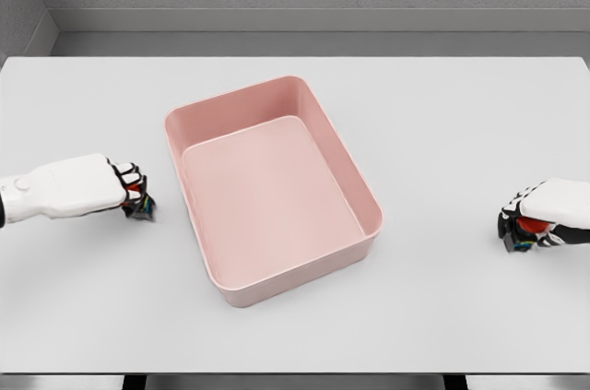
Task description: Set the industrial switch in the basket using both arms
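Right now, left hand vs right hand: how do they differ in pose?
The left hand sits close beside the pink basket; the right hand lies far from it, near the table's right edge. More of the left forearm shows. Both rest low on the table, fingers curled around small red-and-dark things.

At nine and three o'clock, both arms run off the picture's edges, and the curled fingers (135, 195) hide whatever small red-and-dark things they cover, too small to identify.

Pink basket on pale grey

The plain pink rectangular plastic basket (273, 192) sits on a light grey flat table (461, 132); grey wall behind.
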